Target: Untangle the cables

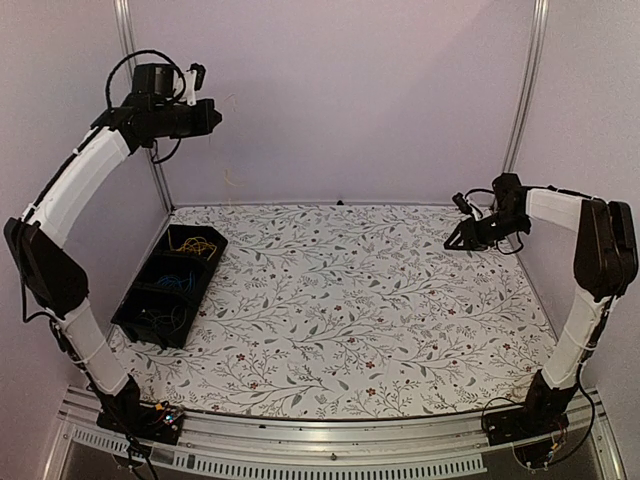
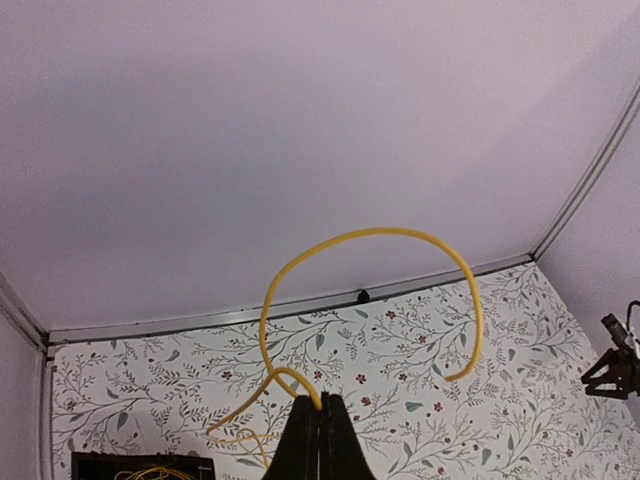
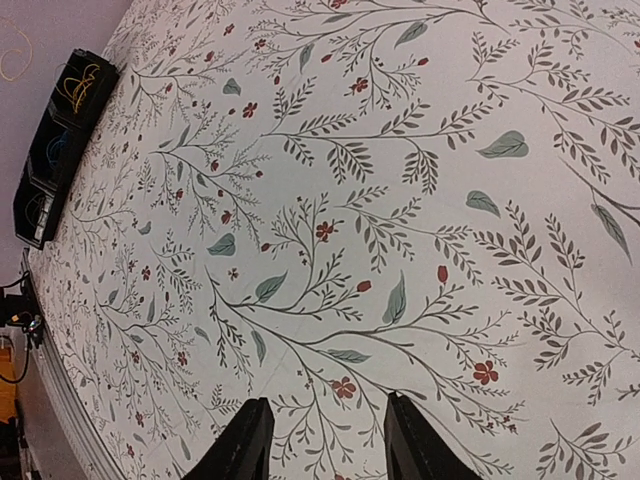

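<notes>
**1. Left gripper (image 2: 320, 405).** Its black fingers (image 2: 303, 440) are pressed together, pinching a thin yellow flexible wire (image 2: 370, 232) beside a small loop at the tips. From the pinch the wire rises in one wide open arc and ends free in the air. A shorter tail droops toward the black plastic three-compartment tray (image 1: 130, 318). The gripper hangs high above the tray's far end.

**2. Right gripper (image 3: 327, 408).** Its prongs are spread with nothing between them. It hovers over the table well apart from the tray, on the opposite side.

**3. Remaining cables.** Yellow wires (image 1: 200, 245) lie in the tray's far compartment and blue wires (image 1: 180, 280) in the middle one. The contents of the near compartment are too small to identify.

**4. Step in hand (judged).** One wire is being carried to the tray to be put in.
- Hold the pinch firm and move slowly.
- Watch the drooping tail, because it may catch on the tray's edge.
- If it catches, bring the right gripper across to guide the tail in.
- Lower the wire into the tray's far compartment, with the yellow wires.

**5. Surface and room.** The floral-printed table covering (image 1: 380, 300) lies flat beside the tray. Its busy leaf pattern could hide pale strands. Pale lilac walls (image 1: 350, 100) enclose the table, with aluminium corner posts (image 1: 528, 80) behind the tray's side and opposite it.
</notes>
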Available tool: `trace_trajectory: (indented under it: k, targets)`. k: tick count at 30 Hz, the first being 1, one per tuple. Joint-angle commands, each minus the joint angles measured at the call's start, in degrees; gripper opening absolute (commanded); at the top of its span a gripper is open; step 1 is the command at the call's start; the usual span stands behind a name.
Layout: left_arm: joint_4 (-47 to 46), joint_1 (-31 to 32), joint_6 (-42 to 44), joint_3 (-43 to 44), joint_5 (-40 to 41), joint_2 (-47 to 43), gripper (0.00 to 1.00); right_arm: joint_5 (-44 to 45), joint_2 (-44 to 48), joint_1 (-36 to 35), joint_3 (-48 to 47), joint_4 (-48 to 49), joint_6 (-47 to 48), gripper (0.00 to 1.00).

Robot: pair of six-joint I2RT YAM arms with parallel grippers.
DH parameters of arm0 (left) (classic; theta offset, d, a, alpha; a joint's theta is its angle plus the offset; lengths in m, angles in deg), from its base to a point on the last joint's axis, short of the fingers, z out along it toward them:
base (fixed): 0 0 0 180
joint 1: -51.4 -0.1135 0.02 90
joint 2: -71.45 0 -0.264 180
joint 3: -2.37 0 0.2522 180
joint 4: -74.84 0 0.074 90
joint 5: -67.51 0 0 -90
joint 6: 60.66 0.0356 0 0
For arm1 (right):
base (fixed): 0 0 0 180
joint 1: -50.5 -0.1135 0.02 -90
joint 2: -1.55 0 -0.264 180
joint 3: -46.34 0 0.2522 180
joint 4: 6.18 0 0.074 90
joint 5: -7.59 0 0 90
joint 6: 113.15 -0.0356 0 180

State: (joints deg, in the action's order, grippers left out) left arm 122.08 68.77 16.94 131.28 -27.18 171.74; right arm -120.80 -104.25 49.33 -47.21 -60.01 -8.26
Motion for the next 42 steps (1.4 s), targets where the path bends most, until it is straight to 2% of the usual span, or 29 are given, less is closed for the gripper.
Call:
trace_trajectory:
  k: [1, 8, 13, 18, 25, 31, 34, 42]
  targets:
    - [4.78, -3.16, 2.57, -3.27, 1.63, -3.38, 0.0, -1.68, 2.79, -0.26, 0.77, -0.63, 0.66, 0.42]
    - [4.73, -5.32, 4.77, -13.15, 4.53, -7.03, 0.0, -1.65, 2.79, -0.24, 0.69, -0.79, 0.75, 0.43]
    - [1.1, -7.07, 6.73, -23.09, 8.41, -9.68, 0.0, -1.6, 2.89, -0.24, 1.27, -0.84, 0.9, 0.43]
    - [0.72, -10.12, 8.0, -27.47, 8.98, -9.37, 0.0, -1.62, 3.1, -0.24, 1.71, -0.8, 0.84, 0.43]
    - [1.24, -11.56, 9.13, -27.53, 10.42, -8.7, 0.0, -1.33, 3.79, -0.24, 3.02, -0.8, 1.1, 0.43]
    - [-1.97, -11.03, 8.0, -21.31, -3.44, -9.91, 0.0, -1.56, 4.02, -0.24, 3.75, -0.55, 0.85, 0.43]
    - [-5.44, -10.65, 7.26, -21.09, -7.01, -11.41, 0.0, -1.77, 3.73, -0.26, 3.32, -0.55, 0.68, 0.43]
    - [-4.14, -10.75, 7.7, -21.63, -2.44, -13.11, 0.0, -2.02, 3.31, -0.41, 2.69, -0.62, 0.58, 0.43]
